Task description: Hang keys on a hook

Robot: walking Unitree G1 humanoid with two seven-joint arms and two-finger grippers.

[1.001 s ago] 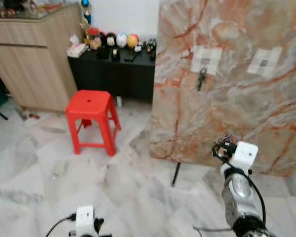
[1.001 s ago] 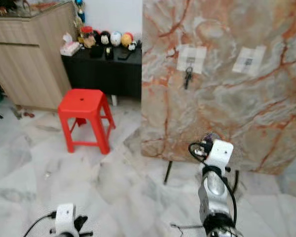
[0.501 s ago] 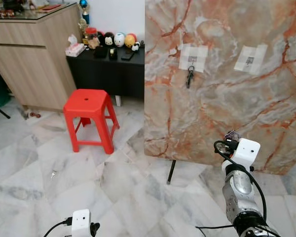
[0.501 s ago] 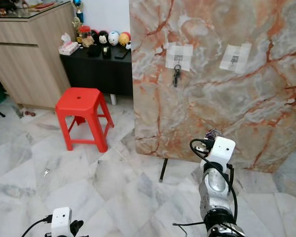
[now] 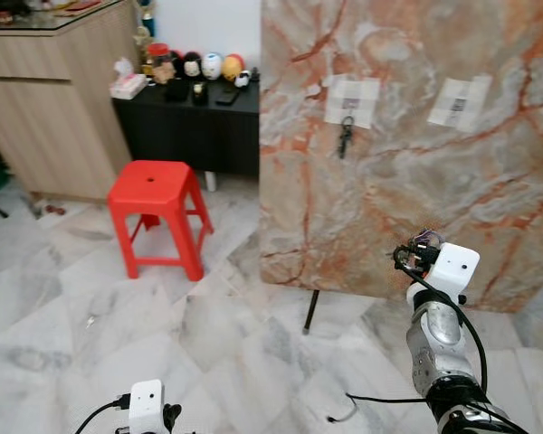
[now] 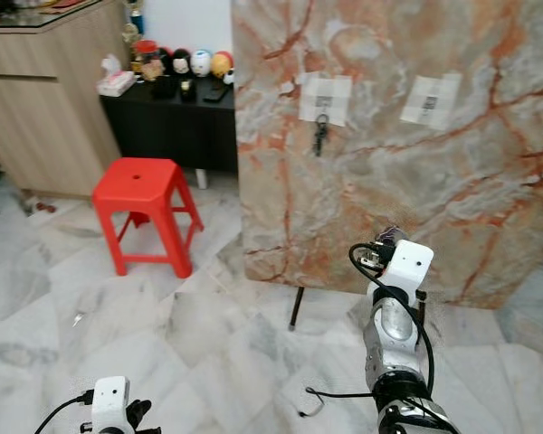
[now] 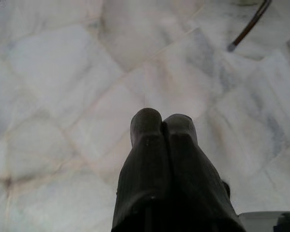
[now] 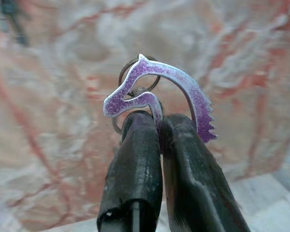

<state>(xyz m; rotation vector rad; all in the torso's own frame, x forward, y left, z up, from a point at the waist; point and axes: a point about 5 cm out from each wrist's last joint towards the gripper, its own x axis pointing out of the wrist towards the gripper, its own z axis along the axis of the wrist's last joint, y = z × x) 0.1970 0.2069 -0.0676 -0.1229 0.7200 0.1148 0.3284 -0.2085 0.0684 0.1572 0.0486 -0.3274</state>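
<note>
Holding a purple horse-head keyring (image 8: pixel 166 96) pinched tight between its 2 black fingers (image 8: pixel 135 164), the right end effector (image 8: pixel 159 121) is raised in front of the marble panel (image 5: pixel 416 181), low on its face and well below the hooks. Keyring's metal rings sit just behind the horse shape; can't tell how many keys hang off it.

Counts: 3 paper patches on the panel, the left 2 w/ a hook each, the third partly out of view. Left patch (image 5: pixel 352 99) already carries 1 dark key bunch (image 5: pixel 345 137) hanging straight down; middle patch (image 5: pixel 460 101) has a hook w/ nothing hanging from it. 1 red plastic stool (image 5: pixel 157 212). 1 black low cabinet (image 5: pixel 195 127) w/ a row of small figurines (image 5: pixel 195 68) on top, approx 5-6, too small to count surely. 1 wooden cabinet (image 5: pixel 54 99) at far left.

Left end effector (image 7: pixel 162 125) hangs low by the robot's side, fingers pressed together w/ nothing between them, pointing at the marble floor (image 5: pixel 208 344).

Edges & room: panel's left edge runs near vertical, just right of the black cabinet; its bottom edge sits off the floor on thin dark legs (image 5: pixel 311 312). Stool stands well left of the panel, apart from it. Open floor between stool and panel, and between robot and panel. 1 loose black cable (image 5: pixel 371 402) lies on the floor near the right arm's base.
</note>
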